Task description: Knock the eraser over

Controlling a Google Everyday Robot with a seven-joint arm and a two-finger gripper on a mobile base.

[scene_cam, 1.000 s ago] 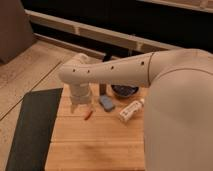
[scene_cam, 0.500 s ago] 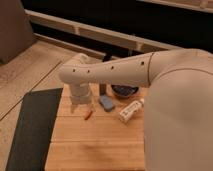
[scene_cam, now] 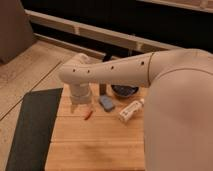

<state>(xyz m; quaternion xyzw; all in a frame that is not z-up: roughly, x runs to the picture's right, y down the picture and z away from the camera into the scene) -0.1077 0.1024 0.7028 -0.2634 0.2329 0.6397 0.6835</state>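
Eraser [scene_cam: 102, 89] upright as before, hand [scene_cam: 80, 106] unmoved just left of it, grip part open.

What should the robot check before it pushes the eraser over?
1. Eraser standing up on the table: ok.
2. Pincer close to the eraser: ok, it hangs high beside it, on the side of the mat.
3. Pincer touching the eraser: not ok, they are apart.
4. Blue pad out of the way: cannot tell, it lies just in front of the eraser.
5. Bowl clear of where the eraser may fall: cannot tell.
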